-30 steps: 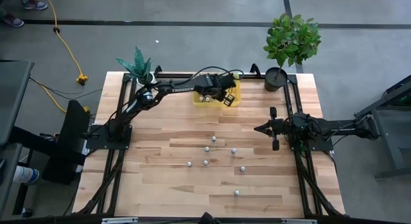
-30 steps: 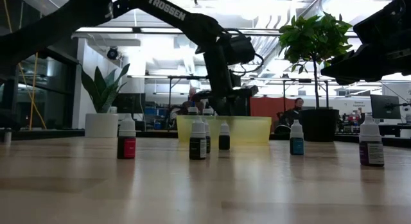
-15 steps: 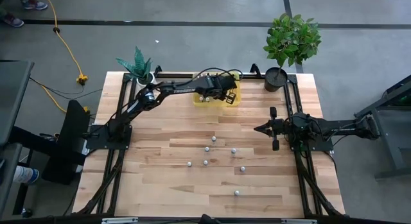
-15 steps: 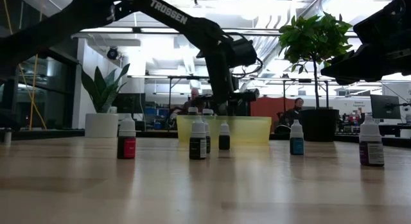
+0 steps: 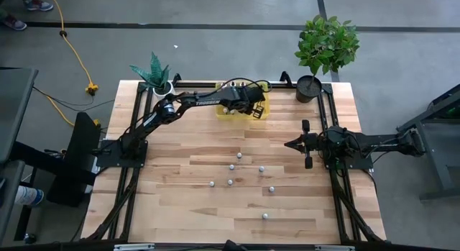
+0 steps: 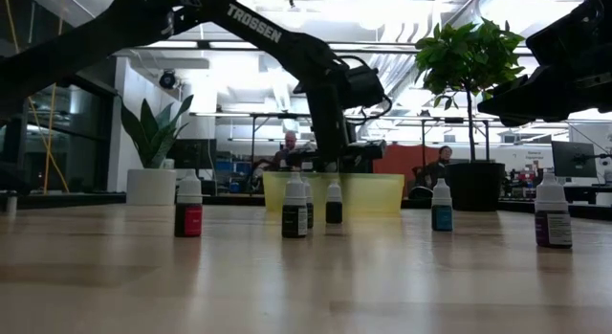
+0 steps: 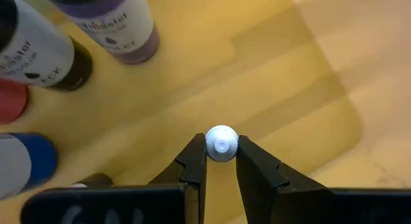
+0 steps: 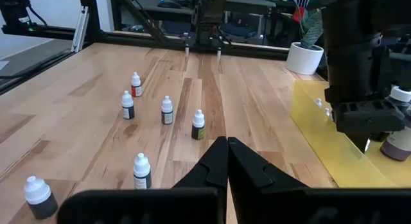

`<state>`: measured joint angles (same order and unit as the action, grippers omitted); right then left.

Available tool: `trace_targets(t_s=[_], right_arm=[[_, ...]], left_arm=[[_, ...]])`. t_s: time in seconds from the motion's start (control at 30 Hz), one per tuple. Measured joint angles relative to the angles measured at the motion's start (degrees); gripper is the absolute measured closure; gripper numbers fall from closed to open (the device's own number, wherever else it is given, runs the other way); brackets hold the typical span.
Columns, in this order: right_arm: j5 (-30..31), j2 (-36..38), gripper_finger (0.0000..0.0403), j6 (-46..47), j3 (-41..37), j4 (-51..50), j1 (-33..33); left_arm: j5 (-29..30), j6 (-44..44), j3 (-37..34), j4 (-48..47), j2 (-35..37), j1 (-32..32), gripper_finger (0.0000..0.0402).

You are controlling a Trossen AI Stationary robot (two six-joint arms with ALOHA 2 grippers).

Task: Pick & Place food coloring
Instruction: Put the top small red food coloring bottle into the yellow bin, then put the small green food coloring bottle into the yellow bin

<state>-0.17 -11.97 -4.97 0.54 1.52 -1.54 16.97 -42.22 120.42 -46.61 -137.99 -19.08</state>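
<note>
My left gripper (image 7: 221, 150) is over the translucent yellow tray (image 5: 260, 113) at the table's far edge, shut on a small food coloring bottle whose round white cap (image 7: 221, 143) shows between the fingertips. Other bottles lie in the tray: purple (image 7: 122, 31), black (image 7: 48, 54), red (image 7: 9, 99) and blue (image 7: 26, 163). Several more food coloring bottles (image 5: 231, 166) stand upright on the wooden table's middle. My right gripper (image 8: 227, 150) waits shut at the table's right side (image 5: 291, 144). My left gripper pinches the bottle's white cap (image 7: 221, 143) between its two fingertips (image 7: 196, 153), one on each side. The fingers come from above, slanting down into the tray. The cap hides the bottle's body, so I cannot tell whether it rests on the tray floor.
A potted plant (image 5: 327, 46) in a dark pot stands at the far right corner, and a small spiky plant (image 5: 154, 72) in a white pot at the far left. The near half of the table holds about six scattered bottles (image 5: 265, 216).
My left gripper has sunk lower into the yellow tray with the bottle, and its wrist has rolled a little. It stays shut on the cap.
</note>
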Motion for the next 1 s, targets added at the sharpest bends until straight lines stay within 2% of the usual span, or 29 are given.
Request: trace_targets(t_s=[0.47, 0.73, 0.93, 1.0], right_arm=[[0.0, 0.0, 0.0402, 0.0, 0.0, 0.0, 0.0], [0.0, 0.0, 0.0402, 0.0, 0.0, 0.0, 0.0], [0.0, 0.0, 0.0402, 0.0, 0.0, 0.0, 0.0], [0.0, 0.0, 0.0402, 0.0, 0.0, 0.0, 0.0]], left_arm=[[-0.8, 1.7, 0.3, 0.0, 0.0, 0.0, 0.0254], [-0.5, 6.4, 6.2, -2.3, 0.0, -0.1, 0.0242], [-0.3, 11.3, 14.7, -8.1, 0.2, 0.0, 0.0242], [-1.2, 12.8, 13.3, -7.0, 2.6, 0.0, 0.0242]])
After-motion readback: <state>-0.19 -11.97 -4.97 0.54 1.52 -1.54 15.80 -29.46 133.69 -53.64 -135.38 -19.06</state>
